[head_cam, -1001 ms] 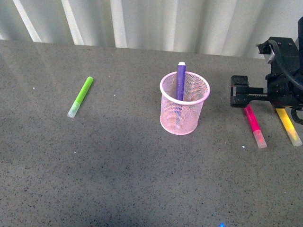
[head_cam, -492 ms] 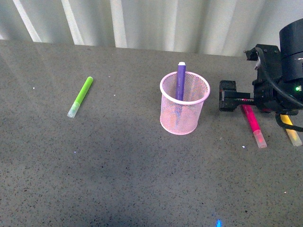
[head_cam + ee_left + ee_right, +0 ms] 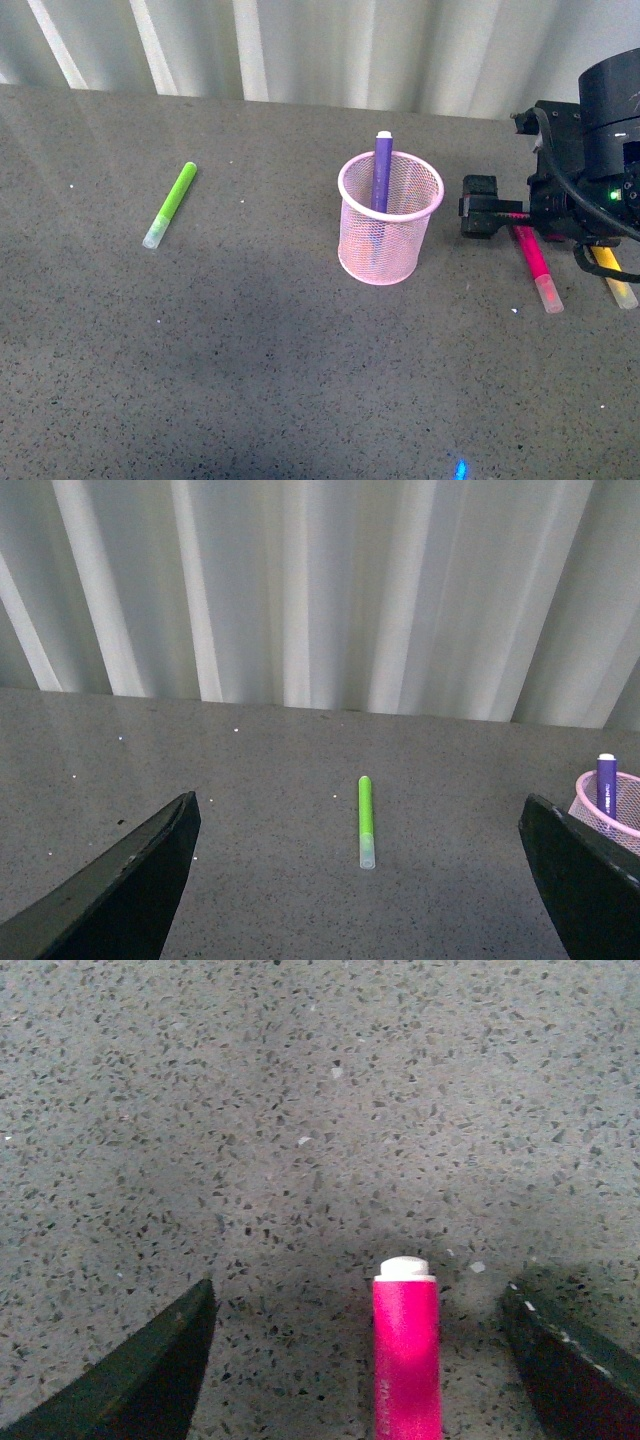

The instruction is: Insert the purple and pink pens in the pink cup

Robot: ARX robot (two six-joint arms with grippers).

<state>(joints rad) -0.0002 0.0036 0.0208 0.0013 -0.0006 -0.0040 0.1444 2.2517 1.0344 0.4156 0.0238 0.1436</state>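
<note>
Right wrist view — right jaws spread, the pink pen (image 3: 407, 1360) lying between them — left jaws spread too.

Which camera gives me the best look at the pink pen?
Front view: the pink pen lies nearly whole on the table. Right wrist view shows only its end; left wrist view misses it.

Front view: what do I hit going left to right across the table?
lime-green marker → pink cup → pink pen → yellow marker. The purple pen stands inside the cup, so it is not ordered separately.
</note>
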